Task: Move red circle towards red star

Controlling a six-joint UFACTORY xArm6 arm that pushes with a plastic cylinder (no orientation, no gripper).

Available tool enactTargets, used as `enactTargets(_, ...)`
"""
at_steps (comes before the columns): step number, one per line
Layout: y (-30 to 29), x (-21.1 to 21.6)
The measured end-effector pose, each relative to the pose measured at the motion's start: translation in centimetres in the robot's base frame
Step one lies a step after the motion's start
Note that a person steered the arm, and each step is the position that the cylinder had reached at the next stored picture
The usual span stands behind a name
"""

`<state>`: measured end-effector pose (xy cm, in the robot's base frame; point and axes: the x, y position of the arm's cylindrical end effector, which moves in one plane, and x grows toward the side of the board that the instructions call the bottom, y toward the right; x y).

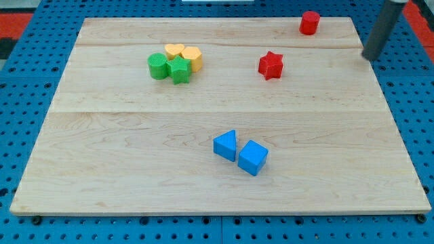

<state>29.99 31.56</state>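
Observation:
The red circle [310, 22] stands near the board's top edge at the view's upper right. The red star [270, 65] lies below and to the left of it, well apart from it. My tip [368, 57] is at the board's right edge, to the right of both red blocks and touching neither.
A cluster of a yellow heart [173, 51], a yellow block [192, 57], a green circle [157, 66] and a green star [180, 70] sits at the upper left. A blue triangle [226, 146] and a blue cube [253, 157] lie at the lower middle. The wooden board [102, 149] rests on a blue pegboard.

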Motion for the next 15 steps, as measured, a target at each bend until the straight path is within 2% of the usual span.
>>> enactTargets(1, 3.0, -3.5)
enactTargets(2, 2.9, -8.5)
enactTargets(3, 2.1, -10.9)
enactTargets(6, -9.3, -9.7)
enactTargets(7, -10.4, -6.0)
enactTargets(8, -9.3, -6.2)
enactTargets(9, -3.9, -9.7)
enactTargets(10, -3.3, -10.9)
enactTargets(11, -4.3, -10.9)
enactTargets(12, -9.2, -10.9)
enactTargets(14, -15.1, -10.2)
enactTargets(15, -15.7, -7.2)
